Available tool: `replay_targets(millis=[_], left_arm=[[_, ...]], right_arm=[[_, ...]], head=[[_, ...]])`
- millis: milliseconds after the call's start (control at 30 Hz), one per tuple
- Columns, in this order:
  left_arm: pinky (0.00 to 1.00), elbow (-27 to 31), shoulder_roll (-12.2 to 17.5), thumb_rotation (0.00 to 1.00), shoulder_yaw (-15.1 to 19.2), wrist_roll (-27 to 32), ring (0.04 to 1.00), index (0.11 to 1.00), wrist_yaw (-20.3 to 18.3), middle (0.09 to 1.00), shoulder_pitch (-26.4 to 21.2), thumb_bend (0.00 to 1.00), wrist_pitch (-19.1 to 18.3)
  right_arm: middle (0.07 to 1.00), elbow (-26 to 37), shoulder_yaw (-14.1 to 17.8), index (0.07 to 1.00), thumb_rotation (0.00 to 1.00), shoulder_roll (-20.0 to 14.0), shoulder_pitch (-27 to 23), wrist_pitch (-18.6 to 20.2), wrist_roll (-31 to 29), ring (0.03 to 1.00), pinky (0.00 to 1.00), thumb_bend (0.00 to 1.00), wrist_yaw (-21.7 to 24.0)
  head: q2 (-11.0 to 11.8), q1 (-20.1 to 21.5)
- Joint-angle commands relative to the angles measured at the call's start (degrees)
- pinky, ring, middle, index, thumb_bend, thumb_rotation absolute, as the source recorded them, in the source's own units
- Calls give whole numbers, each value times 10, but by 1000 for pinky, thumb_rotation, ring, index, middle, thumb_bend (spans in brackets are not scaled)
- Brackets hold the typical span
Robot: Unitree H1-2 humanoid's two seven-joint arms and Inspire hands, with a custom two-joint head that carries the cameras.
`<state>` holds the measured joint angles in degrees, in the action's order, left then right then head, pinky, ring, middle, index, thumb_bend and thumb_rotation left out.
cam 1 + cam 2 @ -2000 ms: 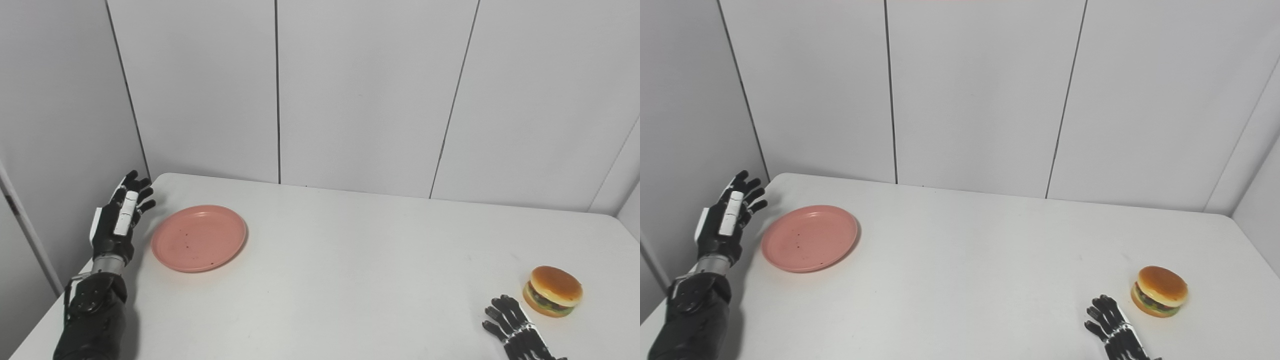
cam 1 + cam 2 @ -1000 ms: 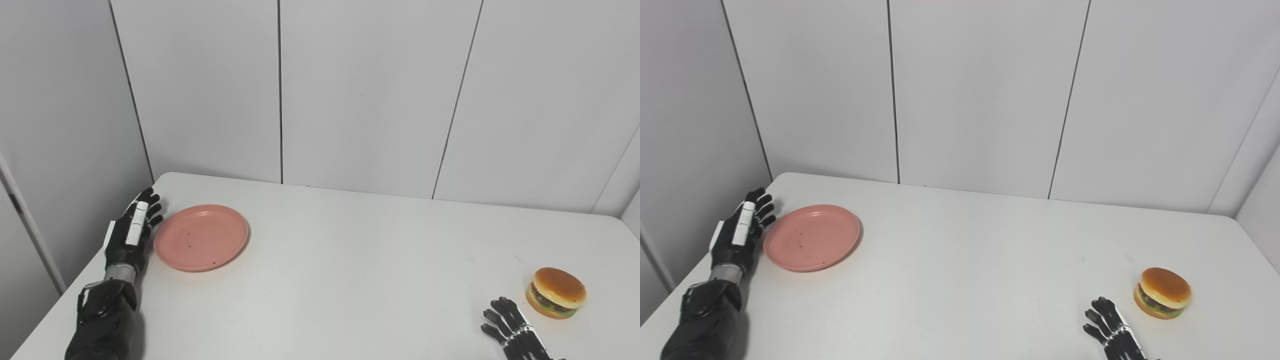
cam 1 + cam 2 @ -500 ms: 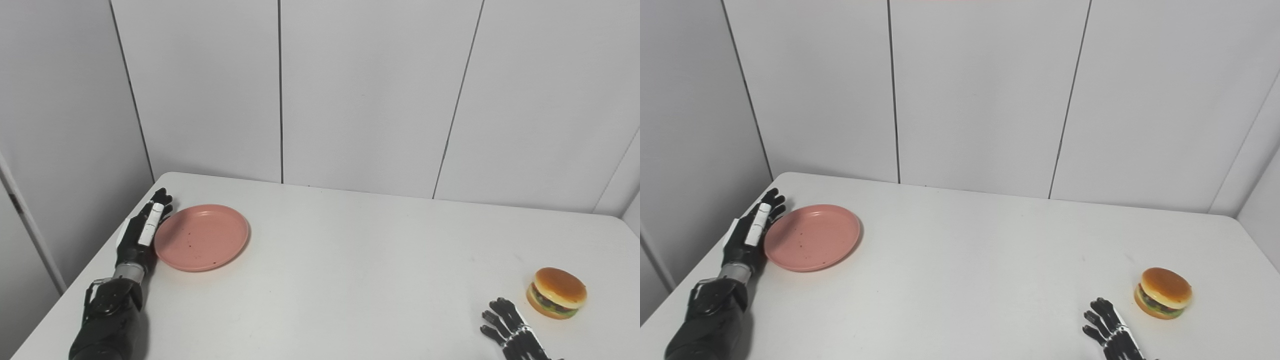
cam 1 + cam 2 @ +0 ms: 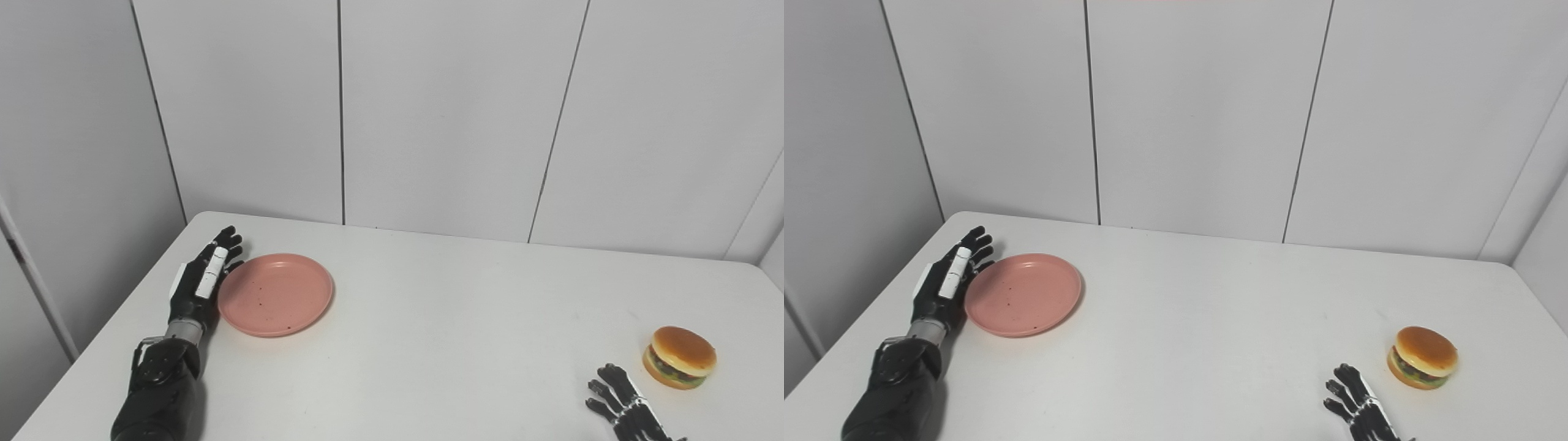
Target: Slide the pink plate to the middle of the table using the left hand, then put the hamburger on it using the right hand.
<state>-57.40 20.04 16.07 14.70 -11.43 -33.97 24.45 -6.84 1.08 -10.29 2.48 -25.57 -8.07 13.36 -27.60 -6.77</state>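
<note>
The pink plate (image 4: 275,294) lies flat on the left part of the white table (image 4: 429,318), with a few dark specks on it. My left hand (image 4: 202,282) stands on edge against the plate's left rim, open, fingers stretched toward the back wall. The hamburger (image 4: 680,357) sits near the right edge of the table. My right hand (image 4: 625,407) rests open at the bottom edge, just left of and nearer than the hamburger, not touching it; its wrist is cut off by the picture.
Grey wall panels (image 4: 429,122) close the table at the back and on the left. The table's left edge (image 4: 98,349) runs close beside my left arm.
My left hand came down and in from the table's left edge, met the plate's rim and pushed the plate a short way to the right. The right hand and the hamburger stayed put.
</note>
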Motion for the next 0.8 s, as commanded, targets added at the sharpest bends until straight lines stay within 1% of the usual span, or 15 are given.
replay_targets(millis=[0, 67, 133, 233, 300, 367, 400, 467, 600, 700, 767], left_arm=[[795, 17, -3, 769, -5, 3, 892, 838, -6, 880, -11, 970, 14], [847, 20, -7, 780, -8, 0, 901, 841, -6, 886, -11, 967, 17], [845, 21, -10, 787, -13, -5, 898, 839, -2, 884, -11, 977, 20], [846, 30, -17, 793, -19, -3, 904, 846, -5, 891, -8, 982, 19], [872, 34, -23, 799, -24, -5, 916, 853, -4, 899, -8, 980, 18], [867, 37, -26, 804, -28, -8, 915, 854, 1, 897, -8, 987, 17], [841, 40, -30, 805, -30, -8, 908, 861, 1, 893, -7, 972, 16], [825, 43, -36, 805, -33, -8, 903, 864, -2, 890, -5, 963, 16], [835, 49, -47, 799, -39, -11, 903, 866, -1, 886, -1, 926, 17], [894, 55, -54, 801, -43, -11, 914, 863, -3, 891, 4, 920, 13], [902, 57, -59, 805, -47, -12, 915, 863, -2, 891, 7, 916, 11]], right_arm=[[931, -39, 4, 920, 941, -11, 3, 66, 16, 890, 839, 968, -13], [932, -37, 3, 923, 948, -11, 4, 64, 21, 889, 835, 967, -15], [933, -35, 2, 924, 950, -10, 4, 64, 25, 890, 834, 968, -17], [934, -34, 1, 926, 951, -9, 4, 65, 29, 891, 834, 969, -18], [935, -33, 0, 927, 952, -8, 4, 65, 33, 891, 834, 975, -20], [932, -33, 0, 925, 951, -7, 4, 64, 35, 887, 830, 972, -21], [930, -32, -1, 923, 948, -6, 4, 64, 35, 887, 830, 970, -21], [929, -31, -2, 922, 946, -6, 4, 65, 36, 886, 830, 969, -21], [931, -30, -6, 927, 948, -7, 4, 63, 38, 889, 833, 949, -20], [928, -28, -8, 925, 952, -7, 4, 62, 40, 886, 831, 932, -20], [930, -24, -10, 925, 952, -8, 5, 64, 41, 888, 833, 930, -20]], head=[[-1, 1], [-2, 2], [-2, 3], [-3, 4], [-3, 5], [-3, 6], [-3, 7], [-4, 8], [-5, 9], [-5, 10], [-7, 11]])
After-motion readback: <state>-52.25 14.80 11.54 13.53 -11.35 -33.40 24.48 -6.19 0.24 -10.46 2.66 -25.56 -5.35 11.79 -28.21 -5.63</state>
